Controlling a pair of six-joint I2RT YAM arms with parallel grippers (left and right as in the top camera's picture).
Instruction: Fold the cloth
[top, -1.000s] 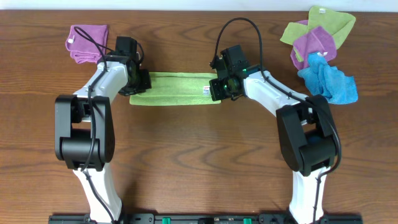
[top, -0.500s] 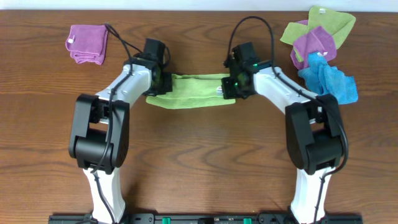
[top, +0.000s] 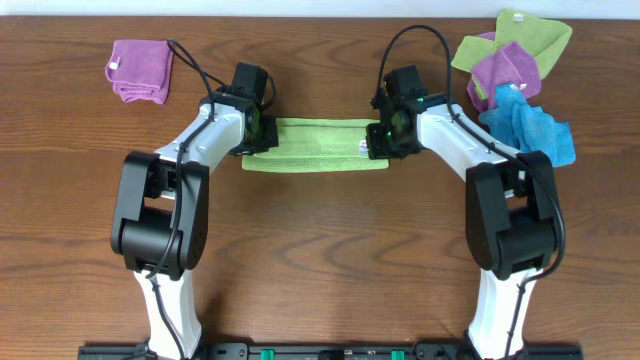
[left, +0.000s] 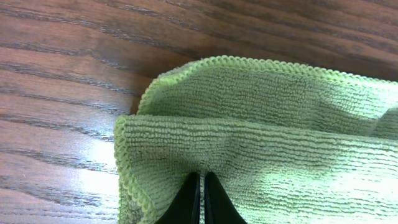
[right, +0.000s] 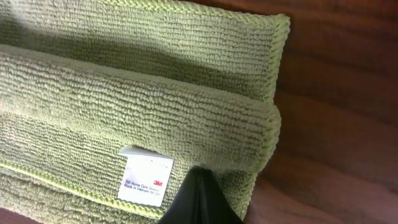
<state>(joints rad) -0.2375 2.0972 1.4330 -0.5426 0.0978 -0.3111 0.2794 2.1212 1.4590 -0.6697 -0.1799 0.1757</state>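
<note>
**Entry: lime-green cloth, folded strip, held at both ends**

Markings: The white tag (right: 145, 178) sat at the cloth's right end. I could read "3M" on it; the finer print below the logo was too small for me to make out.

Item: The cloth (top: 315, 146) lay as a long narrow strip on the tabletop (top: 320, 250), stretched between the two arms at centre rear. In the wrist views it showed stacked layers with a rolled fold running lengthwise.

Left pincer (left: 200, 186): closed, with its dark tips pinching the upper layer near the cloth's left end.

Right pincer (right: 199, 180): closed on the cloth's edge just beside the tag. Only the joined tip showed, and the rest was cut off by the frame.

Hidden: From overhead, both arm heads covered the cloth's ends, so I could not see the grips there.

Other stock: A folded purple cloth (top: 140, 70) was at rear left. At rear right a green cloth (top: 520, 35), a purple cloth (top: 505, 68) and a blue cloth (top: 530, 130) were bunched together.

Change: A second earlier the strip lay further left and the left arm overlapped the rear-left purple cloth. Half a second earlier the strip sagged and tilted. Now it was straight and level.
</note>
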